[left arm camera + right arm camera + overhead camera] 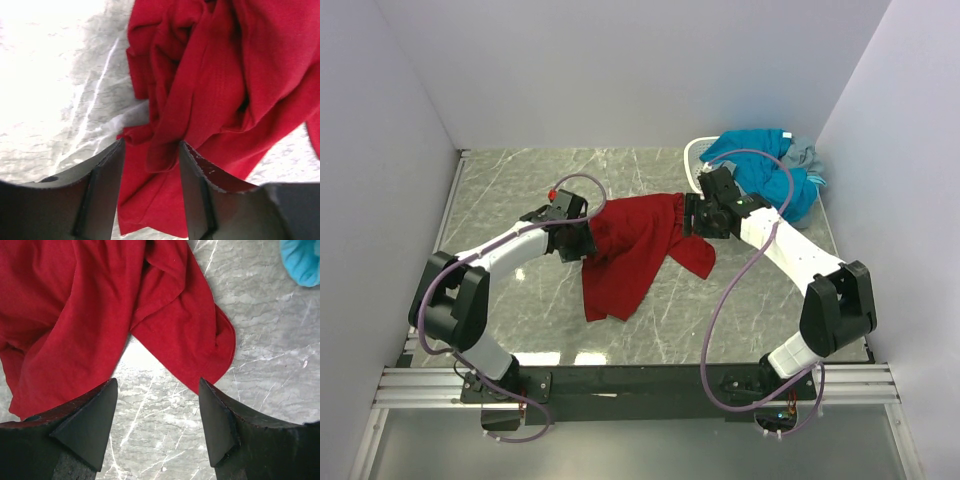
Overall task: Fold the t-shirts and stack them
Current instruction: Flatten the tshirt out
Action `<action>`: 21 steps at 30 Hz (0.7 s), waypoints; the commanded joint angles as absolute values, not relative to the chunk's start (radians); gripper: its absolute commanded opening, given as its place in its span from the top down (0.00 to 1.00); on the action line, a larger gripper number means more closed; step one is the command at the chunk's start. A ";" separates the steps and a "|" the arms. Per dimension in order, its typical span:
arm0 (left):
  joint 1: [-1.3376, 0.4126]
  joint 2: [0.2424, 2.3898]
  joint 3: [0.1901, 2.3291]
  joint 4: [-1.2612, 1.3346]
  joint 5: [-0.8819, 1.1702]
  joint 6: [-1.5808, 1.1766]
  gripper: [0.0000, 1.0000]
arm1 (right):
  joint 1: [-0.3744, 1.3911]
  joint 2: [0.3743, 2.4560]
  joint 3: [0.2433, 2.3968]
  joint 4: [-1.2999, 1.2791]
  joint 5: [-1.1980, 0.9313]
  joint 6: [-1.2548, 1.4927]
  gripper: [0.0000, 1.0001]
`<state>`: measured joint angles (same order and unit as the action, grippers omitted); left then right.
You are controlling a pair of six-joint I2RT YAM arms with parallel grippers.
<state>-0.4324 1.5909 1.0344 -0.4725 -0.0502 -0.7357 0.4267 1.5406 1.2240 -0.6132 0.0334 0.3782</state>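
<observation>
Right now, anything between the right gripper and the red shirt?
Nothing visible. The right gripper is open, and only bare table lies between its fingertips and the near edge of the red shirt. The teal shirt sits off to one side, clear of that path.

Nothing can be read in any view. The red shirt (640,255), the teal shirt (765,140) and the desk (520,180) show no legible text, brand, number or sign.
</observation>
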 commanded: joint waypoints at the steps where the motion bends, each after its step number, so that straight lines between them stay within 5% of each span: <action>1: -0.437 1.600 1.065 -0.431 -0.008 -0.772 0.48 | 0.416 1.500 1.221 -0.583 0.043 0.390 0.28; 10: -0.443 1.620 1.052 -0.400 0.032 -0.802 0.56 | 0.410 1.506 1.226 -0.581 0.040 0.388 0.28; 17: -0.443 1.631 1.075 -0.426 0.011 -0.789 1.00 | 0.407 1.509 1.227 -0.581 0.043 0.390 0.28; 21: -0.442 1.623 1.135 -0.492 0.003 -0.767 1.00 | 0.399 1.509 1.217 -0.580 0.041 0.390 0.28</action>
